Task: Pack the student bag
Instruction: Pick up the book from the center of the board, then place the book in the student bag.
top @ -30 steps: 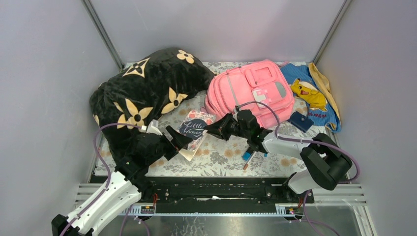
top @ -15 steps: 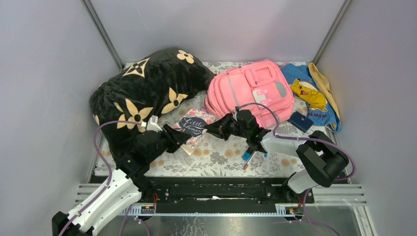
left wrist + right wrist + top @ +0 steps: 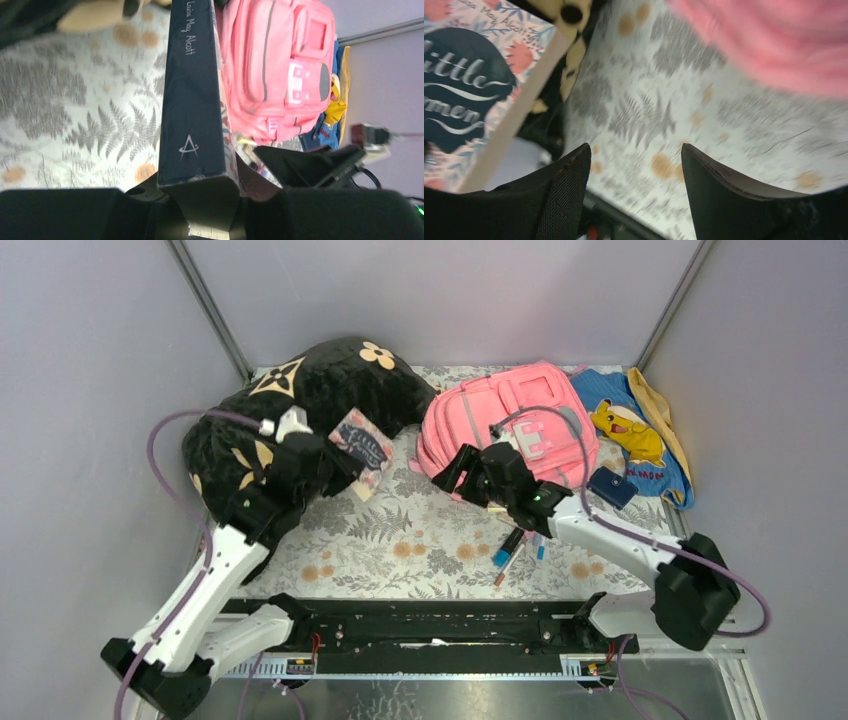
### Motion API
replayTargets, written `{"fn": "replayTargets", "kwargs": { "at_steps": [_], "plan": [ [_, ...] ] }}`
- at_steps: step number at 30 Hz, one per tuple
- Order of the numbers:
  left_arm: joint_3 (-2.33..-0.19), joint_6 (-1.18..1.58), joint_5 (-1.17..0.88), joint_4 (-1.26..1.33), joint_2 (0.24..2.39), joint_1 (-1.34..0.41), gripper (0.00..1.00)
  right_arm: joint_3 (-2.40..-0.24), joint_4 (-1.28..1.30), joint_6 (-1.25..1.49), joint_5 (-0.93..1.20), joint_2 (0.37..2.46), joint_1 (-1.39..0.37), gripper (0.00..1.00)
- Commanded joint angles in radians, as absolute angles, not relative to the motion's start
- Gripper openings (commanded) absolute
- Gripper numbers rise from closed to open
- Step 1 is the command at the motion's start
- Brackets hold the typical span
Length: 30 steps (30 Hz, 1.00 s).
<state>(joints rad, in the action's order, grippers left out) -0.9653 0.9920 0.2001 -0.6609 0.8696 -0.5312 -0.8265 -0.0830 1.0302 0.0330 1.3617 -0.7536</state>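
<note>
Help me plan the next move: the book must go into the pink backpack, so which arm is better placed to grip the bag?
Right, probably: the right gripper is open, empty and beside the student bag, while the left gripper is shut on the book, by the pillow.

I see plain grey walls [image 3: 90, 390] closing in my workspace on three sides, metal posts [image 3: 207, 305] in the far corners, and a fern-print cloth [image 3: 420, 550] spread flat under even light.

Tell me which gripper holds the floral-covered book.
The left gripper, shut on the floral-covered book; the right gripper is open and empty beside the pink fabric backpack.
</note>
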Motion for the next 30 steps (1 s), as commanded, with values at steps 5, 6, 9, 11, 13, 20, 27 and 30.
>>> {"fn": "replayTargets", "kwargs": {
  "at_steps": [5,6,9,11,13,20,27,30],
  "plan": [
    [-1.148,0.604,-0.162,-0.616,1.104,-0.31,0.0,-1.317,0.358,0.334,-0.361,1.596,-0.745,0.63],
    [-1.156,0.591,-0.207,-0.609,1.132,-0.288,0.0,-1.38,0.375,0.293,-0.344,1.654,-0.744,0.62],
    [-1.176,0.554,-0.295,-0.601,1.187,-0.233,0.0,-1.515,0.389,0.237,-0.296,1.793,-0.733,0.61],
    [-1.174,0.557,-0.301,-0.602,1.195,-0.203,0.0,-1.582,0.374,0.228,-0.275,1.859,-0.726,0.59],
    [-1.158,0.572,-0.317,-0.589,1.189,-0.173,0.0,-1.646,0.364,0.222,-0.267,1.918,-0.715,0.58],
    [-1.116,0.562,-0.382,-0.562,1.18,-0.156,0.0,-1.901,0.416,0.219,-0.252,2.188,-0.677,0.62],
    [-1.073,0.553,-0.478,-0.488,1.154,-0.14,0.0,-2.005,0.394,0.245,-0.199,2.292,-0.617,0.41],
    [-1.074,0.543,-0.486,-0.494,1.164,-0.137,0.0,-2.026,0.407,0.259,-0.15,2.298,-0.603,0.28]
  ]
}}
